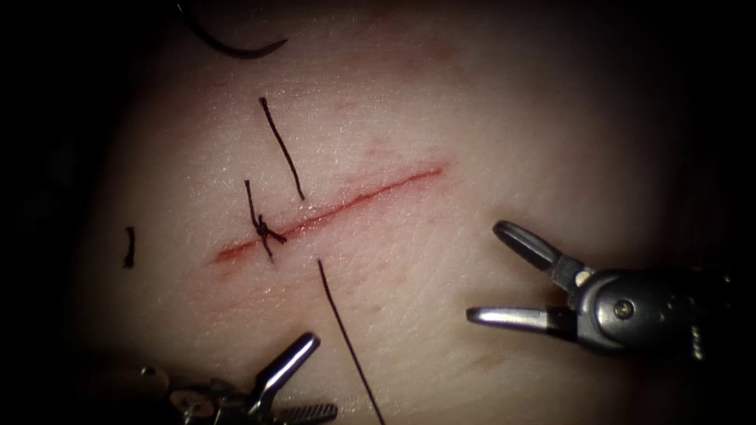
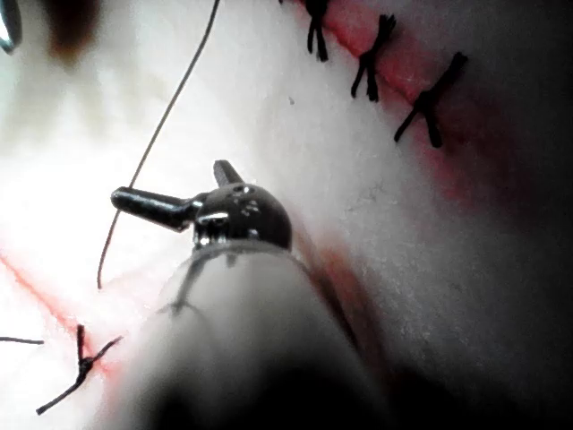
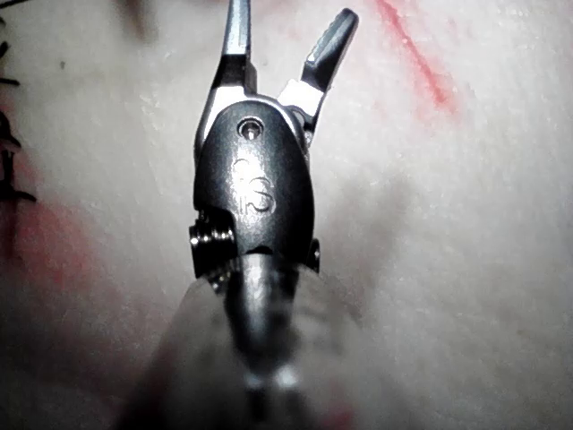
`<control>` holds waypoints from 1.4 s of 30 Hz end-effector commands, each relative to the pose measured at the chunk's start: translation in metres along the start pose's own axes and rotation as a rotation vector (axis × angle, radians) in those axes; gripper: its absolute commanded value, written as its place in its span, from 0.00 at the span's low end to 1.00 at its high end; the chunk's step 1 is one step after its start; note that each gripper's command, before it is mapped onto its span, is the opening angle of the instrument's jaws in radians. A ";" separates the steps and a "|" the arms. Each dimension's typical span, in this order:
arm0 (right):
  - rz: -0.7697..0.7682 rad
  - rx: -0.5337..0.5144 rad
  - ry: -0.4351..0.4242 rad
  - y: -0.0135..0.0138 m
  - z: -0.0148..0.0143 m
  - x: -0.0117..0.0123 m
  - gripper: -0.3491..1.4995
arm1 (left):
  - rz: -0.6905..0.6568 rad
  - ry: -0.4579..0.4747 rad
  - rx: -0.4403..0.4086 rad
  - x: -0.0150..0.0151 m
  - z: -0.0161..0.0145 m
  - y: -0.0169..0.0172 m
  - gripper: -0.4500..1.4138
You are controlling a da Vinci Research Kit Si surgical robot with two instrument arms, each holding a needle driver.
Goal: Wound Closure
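The cut (image 1: 354,198) runs slantwise across the tissue (image 1: 472,118), with one knotted stitch (image 1: 261,229) near its left end. A dark curved needle (image 1: 228,47) lies free on the tissue at the far upper left, away from both tools. A long thread (image 1: 346,346) runs from just below the cut toward the bottom edge. My left tool (image 1: 323,375) is at the bottom, jaws open, holding nothing; the thread passes just to its right. My right tool (image 1: 486,271), right of the cut, is open and holds nothing. The wrist views show the left tool (image 2: 168,182) and the right tool (image 3: 291,13) open.
Cut ends of thread lie on the tissue: one above the cut (image 1: 282,145), a short one far left (image 1: 128,246). In the left wrist view a row of older dark stitches (image 2: 430,100) crosses a second red line, and the thread (image 2: 157,134) runs beside the jaws.
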 end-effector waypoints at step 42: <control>-0.328 0.208 -0.055 -0.0021 0.0062 -0.0043 0.74 | 0.197 0.223 -0.128 0.0060 0.0013 -0.0031 0.00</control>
